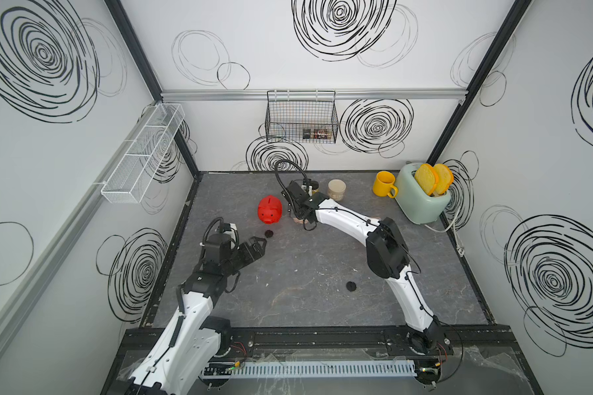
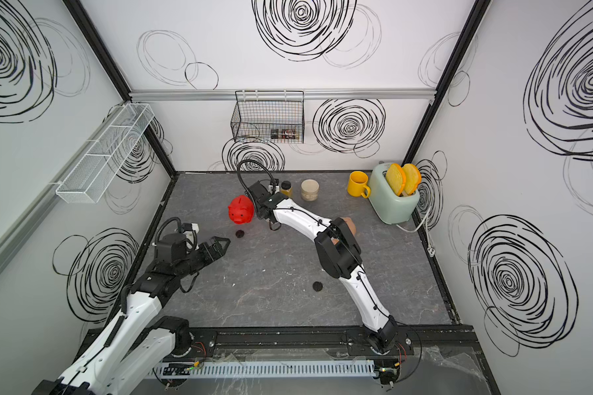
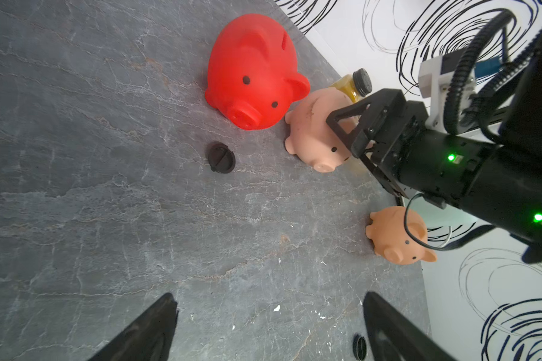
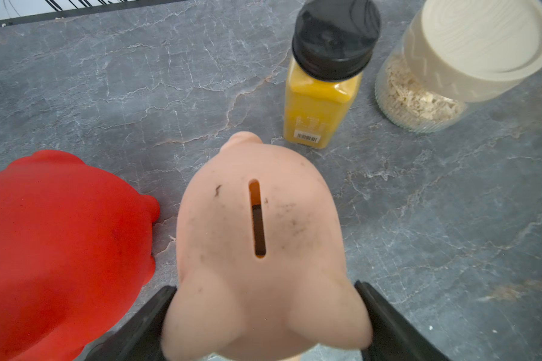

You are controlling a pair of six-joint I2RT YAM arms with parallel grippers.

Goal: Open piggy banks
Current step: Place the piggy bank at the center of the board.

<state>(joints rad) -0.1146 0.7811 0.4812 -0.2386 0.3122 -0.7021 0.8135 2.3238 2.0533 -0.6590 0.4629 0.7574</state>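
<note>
Pale pink pig (image 4: pixel 232 218) between the jaws of the right claw (image 4: pixel 263 289)

Nearest, the left claw (image 3: pixel 269 300) is seen spread and empty, well apart. Beyond, at the red pig's (image 3: pixel 251 72) 3 o'clock, the pale pink pig is stood, long axis roughly 6 to 12, snout at 6, its head between wide-set jaws.

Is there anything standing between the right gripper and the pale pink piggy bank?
Nothing visible does. The right gripper has its fingers on either side of the pale pink piggy bank, near its head. The red piggy bank stands beside it, outside the fingers. Whether they grip the pig, I cannot tell.
</note>
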